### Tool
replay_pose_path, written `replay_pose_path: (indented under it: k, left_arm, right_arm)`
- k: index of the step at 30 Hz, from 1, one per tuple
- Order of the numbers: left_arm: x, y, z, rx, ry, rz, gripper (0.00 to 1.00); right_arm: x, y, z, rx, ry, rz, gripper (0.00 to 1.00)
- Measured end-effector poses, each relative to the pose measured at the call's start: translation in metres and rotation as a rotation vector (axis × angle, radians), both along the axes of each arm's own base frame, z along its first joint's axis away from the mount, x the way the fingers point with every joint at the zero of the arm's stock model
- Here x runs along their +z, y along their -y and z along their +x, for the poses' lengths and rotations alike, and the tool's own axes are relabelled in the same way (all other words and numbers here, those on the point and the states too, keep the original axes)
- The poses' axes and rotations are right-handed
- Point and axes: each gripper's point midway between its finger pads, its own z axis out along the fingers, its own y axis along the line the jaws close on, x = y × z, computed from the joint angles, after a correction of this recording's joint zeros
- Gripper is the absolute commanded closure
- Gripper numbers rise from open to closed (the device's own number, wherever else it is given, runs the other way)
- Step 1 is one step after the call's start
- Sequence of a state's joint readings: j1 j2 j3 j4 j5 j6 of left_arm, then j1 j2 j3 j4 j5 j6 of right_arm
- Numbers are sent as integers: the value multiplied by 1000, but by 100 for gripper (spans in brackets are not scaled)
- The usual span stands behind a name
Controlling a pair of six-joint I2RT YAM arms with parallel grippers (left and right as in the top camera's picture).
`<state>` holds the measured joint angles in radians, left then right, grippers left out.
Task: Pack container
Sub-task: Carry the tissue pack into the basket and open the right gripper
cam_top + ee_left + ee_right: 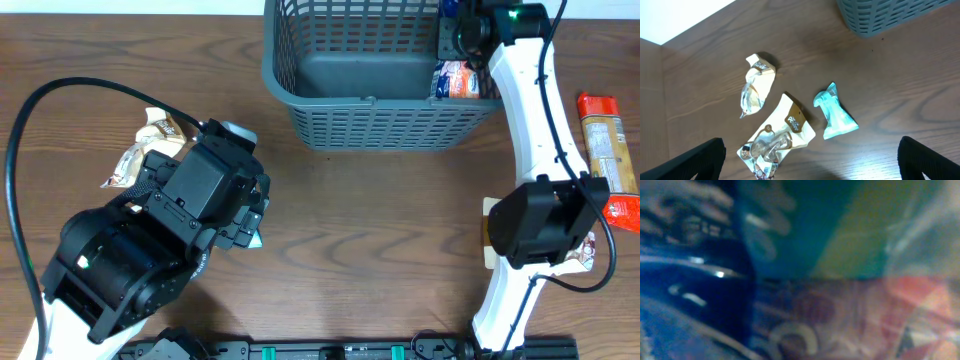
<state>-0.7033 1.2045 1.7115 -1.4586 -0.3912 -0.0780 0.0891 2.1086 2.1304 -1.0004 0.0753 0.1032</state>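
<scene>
The dark grey slotted container [370, 110] stands at the table's far middle; its corner shows in the left wrist view [885, 15]. A colourful snack packet [457, 80] lies in its right end. My right gripper [462, 35] reaches down inside that end; its view is a blur of packets pressed close [840, 315], and its fingers are hidden. My left gripper [812, 167] is open and empty, hovering over two cream packets [757, 85] [777, 140] and a teal packet [836, 112] on the table at the left.
An orange and red packet [608, 150] lies at the right edge. Another packet [586, 250] and a tan flat piece [487, 235] lie beside the right arm's base. A black cable [60, 95] loops over the left side.
</scene>
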Motion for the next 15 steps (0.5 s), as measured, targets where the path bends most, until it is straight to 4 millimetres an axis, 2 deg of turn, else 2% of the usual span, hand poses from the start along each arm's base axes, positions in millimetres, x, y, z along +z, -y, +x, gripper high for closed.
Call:
replay_pose_path:
  k: [1,5,6,10,15]
  left_arm:
    - [0,0,0,0,0,0,1]
    - [0,0,0,0,0,0,2]
    - [0,0,0,0,0,0,1]
    - [0,0,0,0,-1,1,1]
    - [-1,-2,-2,0,-9,8,1]
  right_arm:
    - [-1,0,-1,0,-2,0,95]
    - [-3,0,-1,-4,-5,2,51]
    - [-4,0,-2,-4,-9,2,44]
    - [-10,0,-5,-2,-30,0,28]
    - [-10,1,-5,0,-29,-3,27]
